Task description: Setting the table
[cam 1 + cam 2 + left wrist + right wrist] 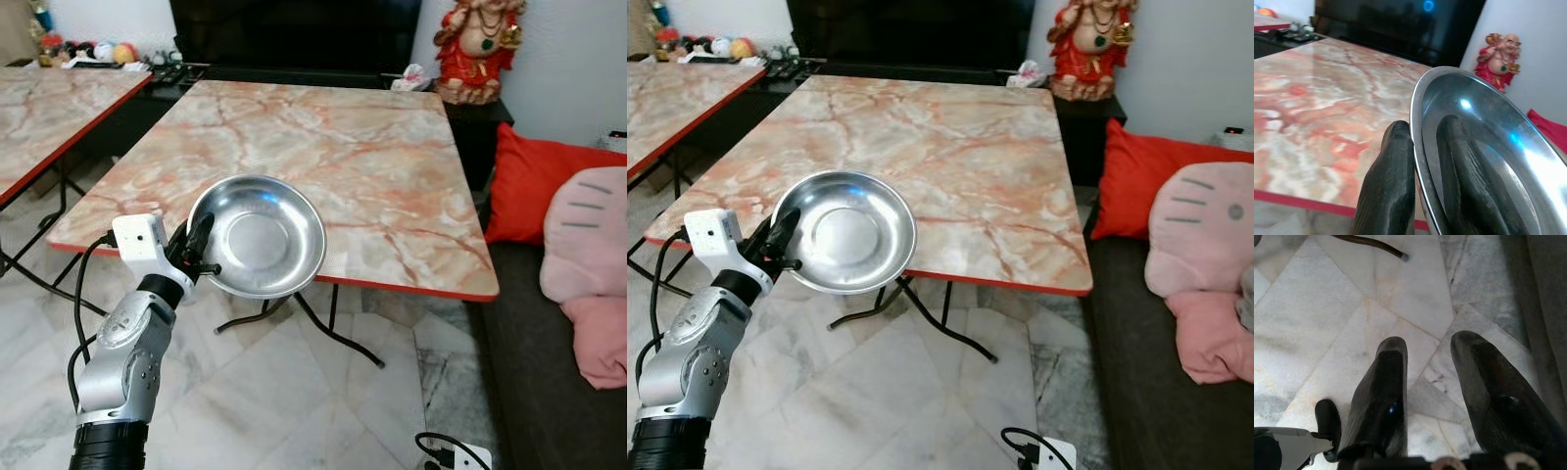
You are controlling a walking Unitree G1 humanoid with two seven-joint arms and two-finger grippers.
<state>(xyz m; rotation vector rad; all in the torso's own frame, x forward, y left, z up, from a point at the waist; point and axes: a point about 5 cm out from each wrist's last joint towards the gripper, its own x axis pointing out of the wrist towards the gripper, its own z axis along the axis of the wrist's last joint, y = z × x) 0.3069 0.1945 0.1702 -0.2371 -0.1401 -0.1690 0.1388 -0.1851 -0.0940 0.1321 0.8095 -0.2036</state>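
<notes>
Steel plate (257,236) sat pinched at its rim by my left gripper (199,245), one finger inside and one outside, over the near edge of the marble table (323,127). My right gripper (1432,396) hung spread apart above the floor (1312,323).

The left gripper (196,257) is raised at the near edge of the table (392,166), fingers pinching a steel bowl's (265,235) rim. The right gripper (1430,382) hangs beside that table, fingers parted, pointing downward.
</notes>
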